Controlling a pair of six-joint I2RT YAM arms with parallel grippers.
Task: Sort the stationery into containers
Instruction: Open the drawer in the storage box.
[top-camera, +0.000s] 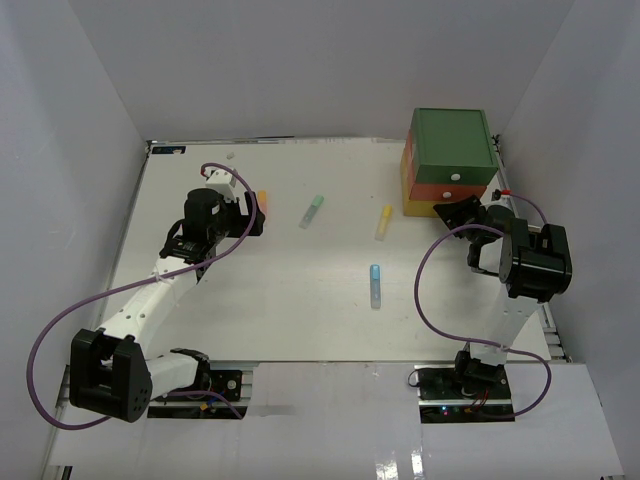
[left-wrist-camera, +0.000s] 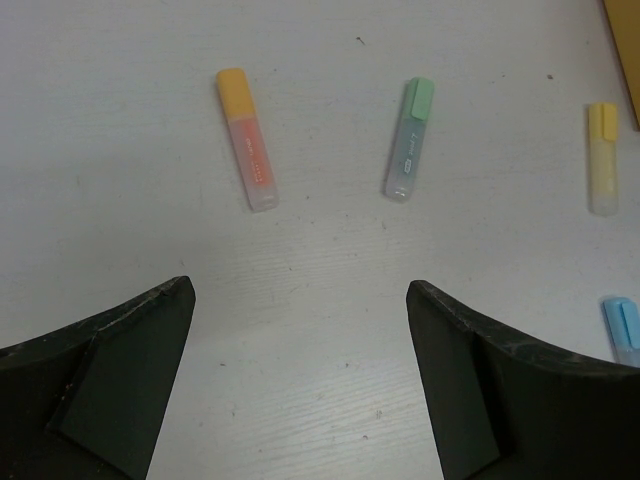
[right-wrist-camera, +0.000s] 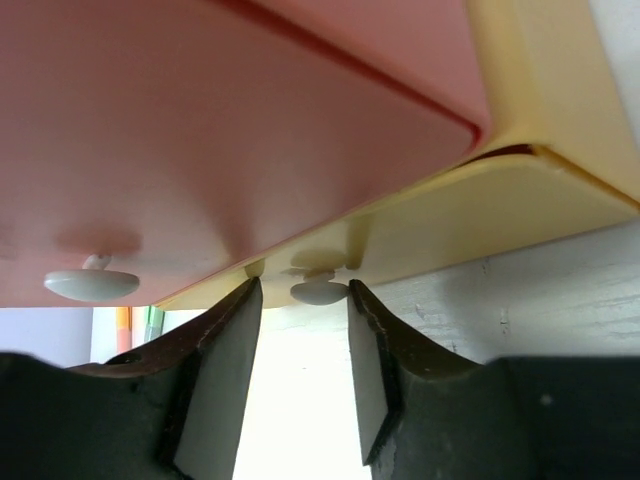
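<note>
A white tabletop (top-camera: 300, 320) fills the room between white walls. At its far right corner stands a stack of three drawers: the green drawer (top-camera: 452, 145) on top, the orange-red drawer (right-wrist-camera: 230, 130) under it and the yellow drawer (right-wrist-camera: 480, 220) at the bottom, resting on the tabletop. All three look pushed in.

The right gripper (right-wrist-camera: 300, 292) is low in front of this stack, at the level of the yellow drawer. Its fingers (right-wrist-camera: 225, 380) stand partly apart, one on each side of the small white knob (right-wrist-camera: 320, 291) of that drawer. One finger is apart from the knob and the other is just beside it; I cannot tell if it touches. The knob is not clamped. The left gripper (left-wrist-camera: 300, 290) hangs over the far left part of the tabletop with its fingers spread wide and nothing between them.

Four highlighters lie loose on the tabletop, none in a drawer. The orange highlighter (left-wrist-camera: 247, 139) lies just ahead of the left gripper. The green highlighter (left-wrist-camera: 410, 140) is near it, toward the middle. The yellow highlighter (top-camera: 384, 222) lies closer to the drawers, and the blue highlighter (top-camera: 376, 285) lies nearer to the arms' bases. The knob of the orange-red drawer (right-wrist-camera: 90, 284) is free.
</note>
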